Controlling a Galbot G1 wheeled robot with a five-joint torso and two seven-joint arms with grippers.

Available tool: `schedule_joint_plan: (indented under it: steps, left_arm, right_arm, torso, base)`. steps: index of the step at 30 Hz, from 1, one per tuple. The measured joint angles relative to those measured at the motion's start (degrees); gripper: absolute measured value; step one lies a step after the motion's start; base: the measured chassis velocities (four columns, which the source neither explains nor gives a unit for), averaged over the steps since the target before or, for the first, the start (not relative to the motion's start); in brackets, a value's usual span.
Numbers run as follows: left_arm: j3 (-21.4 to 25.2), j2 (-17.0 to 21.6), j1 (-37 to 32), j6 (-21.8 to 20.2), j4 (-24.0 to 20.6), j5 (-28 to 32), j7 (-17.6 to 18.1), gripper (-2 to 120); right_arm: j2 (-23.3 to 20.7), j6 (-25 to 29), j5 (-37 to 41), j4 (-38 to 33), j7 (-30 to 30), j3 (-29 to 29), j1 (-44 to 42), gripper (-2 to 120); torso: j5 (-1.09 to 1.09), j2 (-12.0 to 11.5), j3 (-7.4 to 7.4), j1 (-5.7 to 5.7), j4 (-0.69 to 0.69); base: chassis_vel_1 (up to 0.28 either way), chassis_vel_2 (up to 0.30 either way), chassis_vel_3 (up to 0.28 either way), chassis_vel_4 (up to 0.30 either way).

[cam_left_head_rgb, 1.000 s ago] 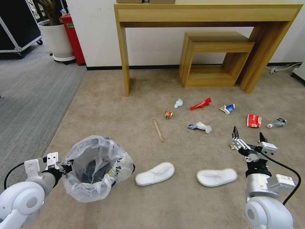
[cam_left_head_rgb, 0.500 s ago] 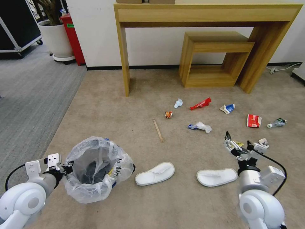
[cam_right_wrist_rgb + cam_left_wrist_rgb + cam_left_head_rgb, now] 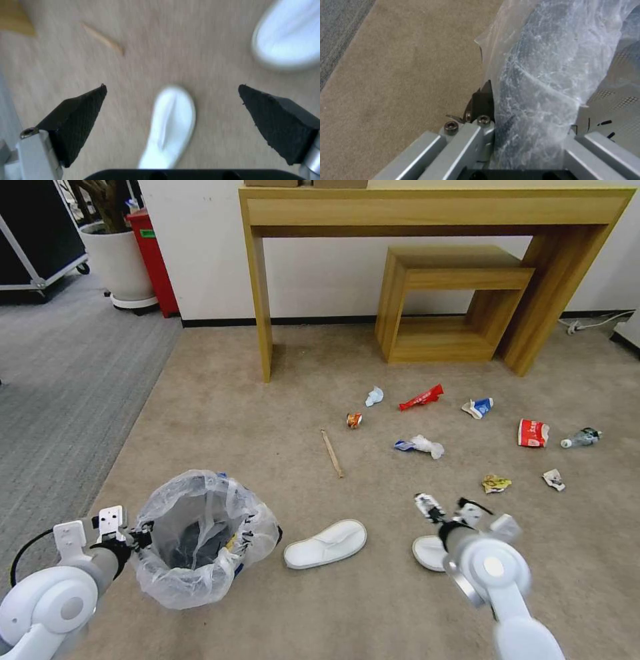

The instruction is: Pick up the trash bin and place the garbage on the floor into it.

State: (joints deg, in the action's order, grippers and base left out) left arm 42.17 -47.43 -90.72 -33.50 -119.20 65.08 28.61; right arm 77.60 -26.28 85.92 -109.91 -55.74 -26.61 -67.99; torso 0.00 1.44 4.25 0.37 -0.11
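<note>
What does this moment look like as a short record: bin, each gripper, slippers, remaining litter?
bin: trash bin upright, liner bag over its rim
left gripper: left gripper shut on the trash bin rim and liner
right gripper: right gripper open, empty, above the floor near the slippers
slippers: left slipper and right slipper lie on the carpet
litter: wooden stick, yellow wrapper, bottle on the floor
</note>
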Motion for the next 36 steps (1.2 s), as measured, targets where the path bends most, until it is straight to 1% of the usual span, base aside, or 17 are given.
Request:
schedule_joint_plan:
  steps: [1,4,8,12,13,15,20,25,27,36]
  left_arm:
    - [0.0,0.0,0.0,0.0,0.0,0.0,0.0,0]
    - [-0.28,-0.39,0.68,0.09,0.82,-0.01,0.19,0]
    - [-0.57,-0.78,1.09,0.13,1.26,-0.01,0.27,0]
    - [-0.89,-1.61,1.36,0.19,1.52,-0.08,0.59,0]
    - [-0.89,-1.61,1.36,0.19,1.52,-0.08,0.59,0]
    - [-0.7,-1.68,1.18,0.23,1.52,-0.09,0.64,0]
    - [-0.04,-1.76,0.65,0.6,1.35,-0.16,0.69,0]
    - [0.09,-2.1,0.33,0.85,1.28,-0.44,0.68,0]
    - [0.22,-2.41,0.12,0.94,1.12,-0.56,0.69,0]
    - [0.56,-3.06,-0.45,1.23,0.87,-0.7,0.68,0]
  right_arm:
    - [0.0,0.0,0.0,0.0,0.0,0.0,0.0,100]
    - [-0.48,-0.99,2.78,4.07,-2.34,3.4,2.19,100]
    - [-0.57,-1.29,3.8,6.79,-3.01,5.33,3.78,100]
    - [0.58,-1.28,3.72,14.23,-3.45,8.62,7.75,100]
    - [0.58,-1.28,3.72,14.23,-3.45,8.62,7.75,100]
    - [1.42,-1.37,3.6,17.18,-3.45,9.57,9.63,100]
    - [2.97,-1.43,2.46,22.22,-2.97,11.98,12.7,100]
    - [4.0,-1.24,1.48,24.3,-2.57,13.28,13.96,100]
    - [5.22,-0.94,0.23,26.01,-1.9,14.12,14.72,100]
    - [8.71,0.16,-3.93,32.55,1.14,15.11,17.34,100]
  torso:
    - [0.0,0.0,0.0,0.0,0.0]
    - [0.01,0.0,0.0,0.0,-0.01]
    - [0.0,0.0,0.0,0.0,-0.02]
    - [0.0,0.0,0.0,0.0,-0.01]
    - [0.0,0.0,0.0,0.0,-0.01]
    - [0.0,0.0,0.0,0.0,-0.01]
    - [0.0,0.0,0.0,0.0,-0.01]
    - [0.0,0.0,0.0,0.0,-0.01]
    - [0.0,0.0,0.0,0.0,-0.01]
    - [0.0,0.0,0.0,0.0,-0.01]
  base:
    - [0.0,0.0,0.0,0.0]
    - [0.0,0.0,0.0,0.0]
    - [0.0,0.0,0.0,0.0]
    - [0.0,0.0,0.0,0.0]
    - [0.0,0.0,0.0,0.0]
    - [0.0,0.0,0.0,0.0]
    - [0.0,0.0,0.0,0.0]
    - [0.0,0.0,0.0,0.0]
    - [0.0,0.0,0.0,0.0]
    - [0.0,0.0,0.0,0.0]
